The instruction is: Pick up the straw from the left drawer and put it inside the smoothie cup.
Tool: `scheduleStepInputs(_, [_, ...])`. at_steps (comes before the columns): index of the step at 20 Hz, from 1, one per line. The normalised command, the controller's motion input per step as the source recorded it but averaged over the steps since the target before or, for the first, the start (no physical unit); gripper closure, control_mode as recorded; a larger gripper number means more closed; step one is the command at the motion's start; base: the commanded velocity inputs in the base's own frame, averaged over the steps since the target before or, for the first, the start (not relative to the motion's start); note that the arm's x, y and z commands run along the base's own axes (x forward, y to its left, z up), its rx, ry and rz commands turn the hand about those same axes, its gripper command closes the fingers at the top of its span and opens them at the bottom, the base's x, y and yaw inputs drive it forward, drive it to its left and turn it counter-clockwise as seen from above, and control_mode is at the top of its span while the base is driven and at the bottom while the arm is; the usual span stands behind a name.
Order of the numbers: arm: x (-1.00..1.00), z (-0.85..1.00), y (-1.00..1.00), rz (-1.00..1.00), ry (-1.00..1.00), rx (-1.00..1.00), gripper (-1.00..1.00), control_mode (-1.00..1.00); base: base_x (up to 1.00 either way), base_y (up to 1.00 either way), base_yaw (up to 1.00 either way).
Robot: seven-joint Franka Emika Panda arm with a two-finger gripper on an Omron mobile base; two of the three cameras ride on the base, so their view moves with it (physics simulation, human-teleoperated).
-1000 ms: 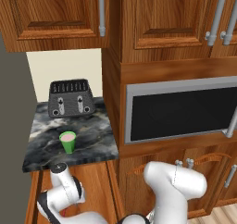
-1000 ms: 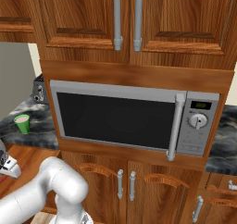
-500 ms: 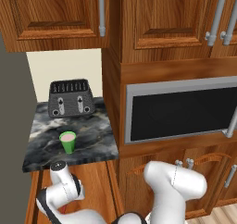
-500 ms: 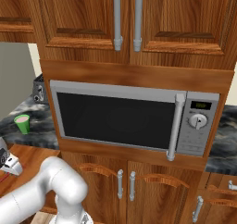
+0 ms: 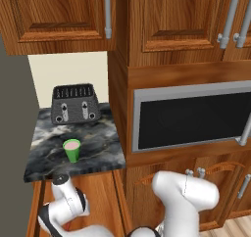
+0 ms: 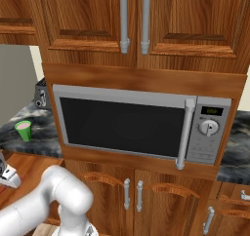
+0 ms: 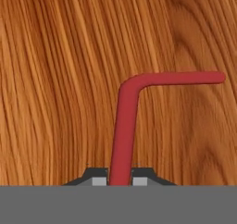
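Straw [image 7: 124,126]: pinched between the two dark tips of the end effector [image 7: 120,177], long shaft running straight up from the tips across the frame of the hand view, short bent end turned off to one side at the far tip. Set against the plain reddish wood bottom of the left drawer [image 7: 51,79]; touching that wood or just clear of it, cannot tell. Grip partway along the shaft, so only the bent end and part of the shaft free beyond the tips.

Smoothie cup [image 5: 72,150]: upright on the marbled desk [image 5: 100,143], near its front edge, just in front of the dark toaster [image 5: 75,103], pink contents showing at the rim. Also seen at the far left of the right base view, on the same desk [image 6: 10,132], left of the microwave [image 6: 141,125].

Arm bent low at the lower left of the left base view, below the desk edge, wrist down at drawer level. Cup therefore above and beyond the end effector. Judged need of the coming move: lift clear of the drawer, carry up over the desk edge, tip the free end downward over the cup's rim. Likely risk: bent end catching the rim.
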Motion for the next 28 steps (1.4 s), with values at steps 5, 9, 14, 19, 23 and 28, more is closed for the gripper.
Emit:
scheduleStepInputs(5, [-0.22, 0.17, 0.0, 0.0, -0.14, 0.0, 1.0, -1.0, 0.0, 0.0, 0.0])
scheduleStepInputs(9, [-0.02, 0.67, 0.0, -0.01, -0.2, 0.0, 1.0, -1.0, 0.0, 0.0, 0.0])
scheduleStepInputs(14, [0.0, 0.86, 0.0, -0.03, -0.16, -0.02, 1.0, -1.0, 0.0, 0.0, 0.0])
scheduleStepInputs(19, [-0.08, 0.85, 0.0, -0.03, -0.13, -0.01, 1.0, -1.0, 0.0, 0.0, 0.0])
scheduleStepInputs(23, [-0.32, 0.9, 0.0, -0.03, -0.1, 0.0, 1.0, -1.0, 0.0, 0.0, 0.0])
scheduleStepInputs(28, [-0.52, 0.92, 0.0, 0.0, -0.1, 0.0, 1.0, -1.0, 0.0, 0.0, 0.0])
